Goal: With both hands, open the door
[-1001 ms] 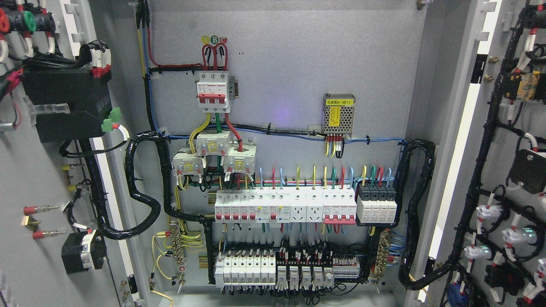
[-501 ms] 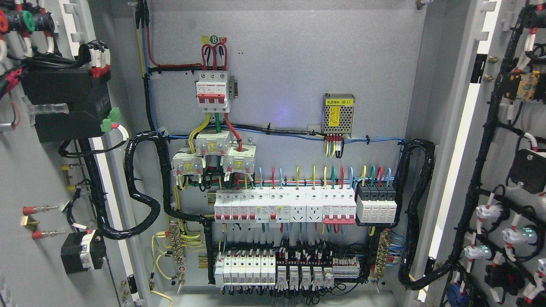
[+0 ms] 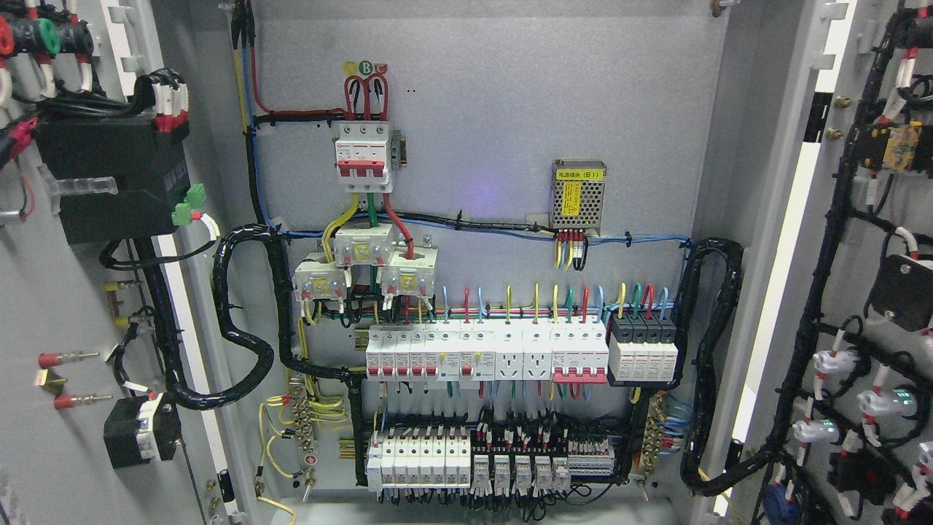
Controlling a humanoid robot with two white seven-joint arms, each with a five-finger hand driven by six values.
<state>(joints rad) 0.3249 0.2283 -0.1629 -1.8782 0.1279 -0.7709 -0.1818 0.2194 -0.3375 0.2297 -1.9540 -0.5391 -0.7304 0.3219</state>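
The left door [image 3: 65,306] stands swung wide open at the left edge, its inner face carrying a black module [image 3: 113,179] and wiring. Between the doors, the cabinet's back panel [image 3: 510,95] shows a red-handled breaker [image 3: 362,157], a mesh power supply [image 3: 579,193] and rows of white breakers [image 3: 485,354]. The right door [image 3: 875,292] is open too, at the far right. Neither robot hand is in view, so the state of the fingers cannot be told.

Bare back panel [image 3: 510,95] upper right free; breaker rows [image 3: 487,354], cable loops [image 3: 244,321] crowd below
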